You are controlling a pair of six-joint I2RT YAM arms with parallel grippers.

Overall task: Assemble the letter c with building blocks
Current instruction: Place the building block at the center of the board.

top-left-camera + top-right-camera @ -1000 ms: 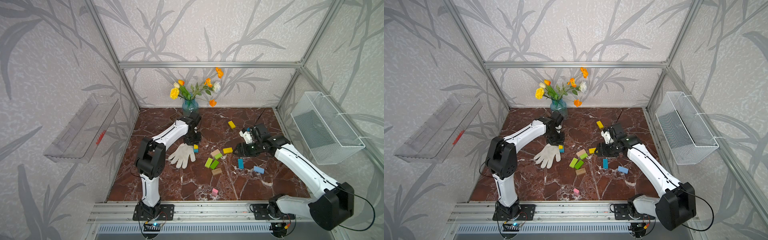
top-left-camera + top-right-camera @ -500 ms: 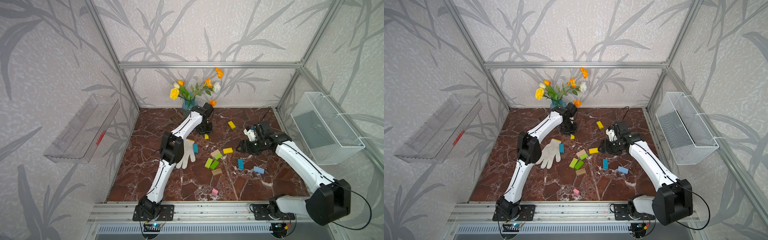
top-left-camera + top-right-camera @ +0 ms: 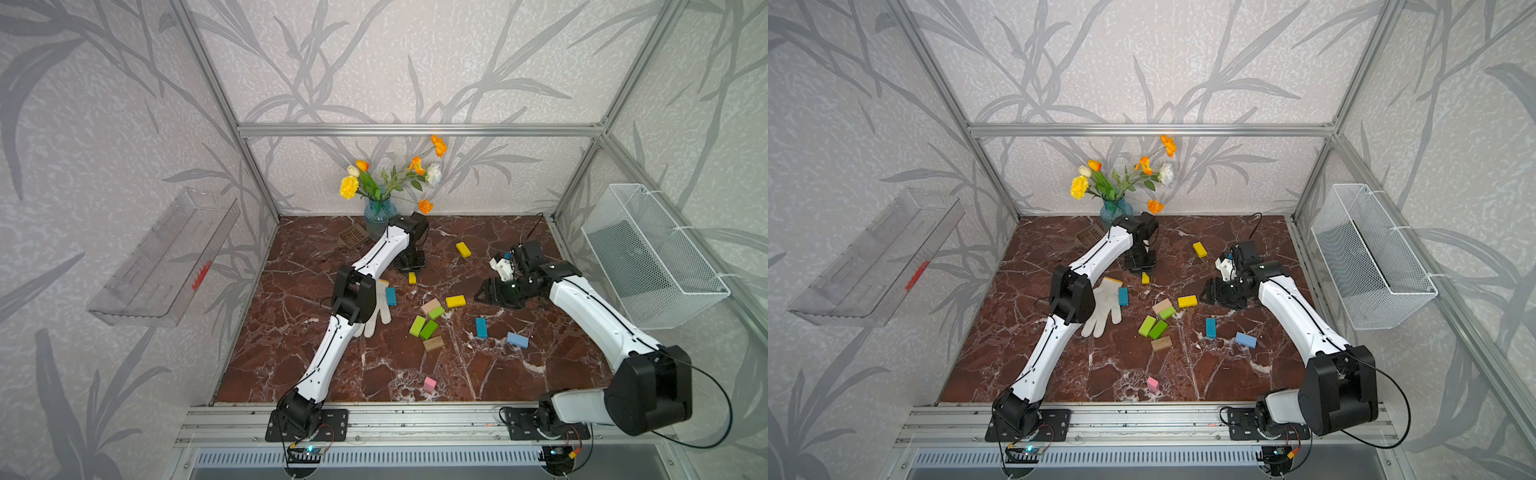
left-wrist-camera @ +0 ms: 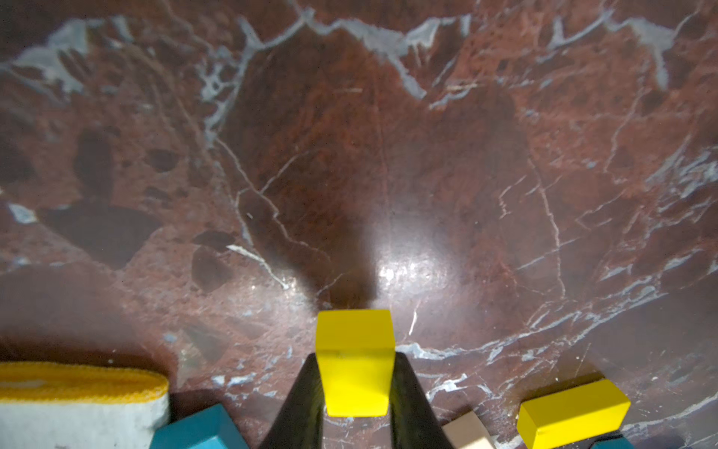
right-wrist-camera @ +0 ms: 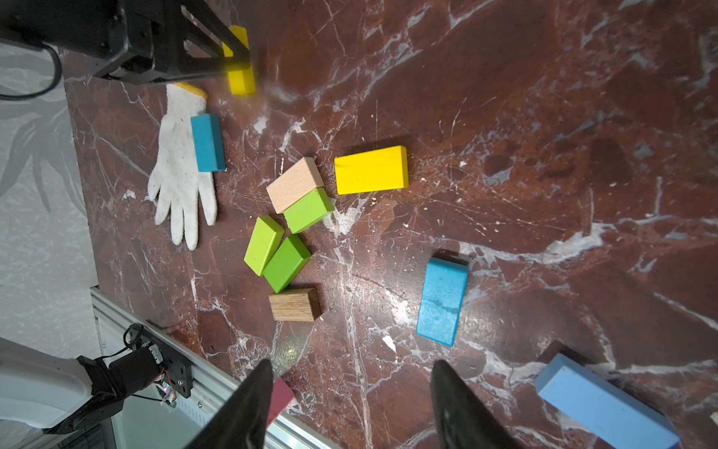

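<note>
In both top views the blocks lie scattered over the middle of the red marble table [image 3: 291,340]. All are flat rectangular bricks with crisp edges, painted in one solid colour or left as bare wood.

Furthest left, a teal block [image 3: 391,296] lies flat against the right edge of the white glove [image 3: 376,318]. Just above and right of it, the left gripper [image 3: 412,271] points down and is clamped on a small yellow block [image 4: 354,373]. The block is held level with a black finger [image 4: 303,396] on each side. Whether its underside touches the marble cannot be told.

At the frame's centre a pale wood block [image 3: 430,305] touches a green block [image 3: 436,312] along their long sides. Below them a lime block [image 3: 417,326] and a darker green block [image 3: 429,329] lie tilted, also long side to long side. A dark wood block [image 3: 433,343] with visible grain sits just beneath. A pink block [image 3: 429,384] lies alone low in the frame, near the front rail.

Right of the pale wood block is a flat yellow block [image 3: 455,301]. A far yellow block [image 3: 463,249] lies higher up, well apart. Further right are a second teal block [image 3: 481,327] and a light blue block [image 3: 517,340].

The right gripper [image 5: 351,363] hovers right of the flat yellow block, its jaws spread wide with nothing between them.
</note>
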